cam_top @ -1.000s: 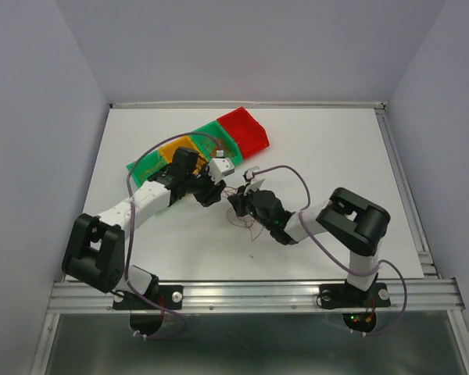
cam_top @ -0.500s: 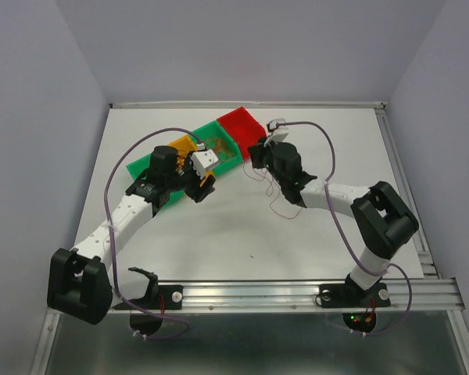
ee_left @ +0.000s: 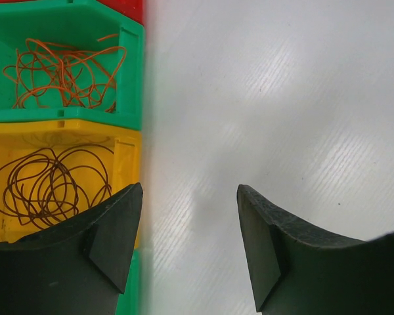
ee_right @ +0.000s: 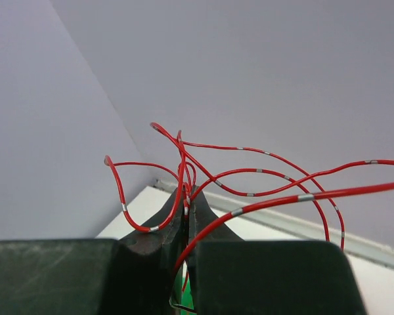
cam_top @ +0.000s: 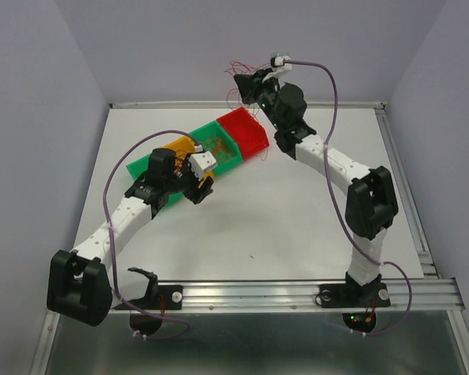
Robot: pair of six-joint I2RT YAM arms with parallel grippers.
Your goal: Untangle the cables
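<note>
Right wrist view shows the right fingers (ee_right: 176,220) clenched on a small bunch of red cables (ee_right: 262,172), pinched where several strands cross; the loose ends spring out toward 2 and 3 o'clock and one loop curls off at 10 o'clock. In the top view this bunch is held up in the air at 12 o'clock, past the far edge of the desk (cam_top: 297,211) and above the red bin (cam_top: 246,129).

The left fingers (ee_left: 115,226) are spread apart and hold nothing, hovering over bare desk just beside the row of bins at about 9 o'clock of the desk's middle. In the left wrist view the orange cables (ee_left: 62,72) lie coiled in a green bin (ee_left: 128,79) at 10 o'clock, and the brown cables (ee_left: 49,184) lie coiled in the yellow bin (ee_left: 128,151) at 8 o'clock.

These strands look hair-thin, nearly weightless and springy, so they will probably hold their curl and snag on each other rather than hang straight. A grip at a crossing point, as here, seems the soundest. A single strand could slip from the pads, and a hard tug might kink it.
</note>
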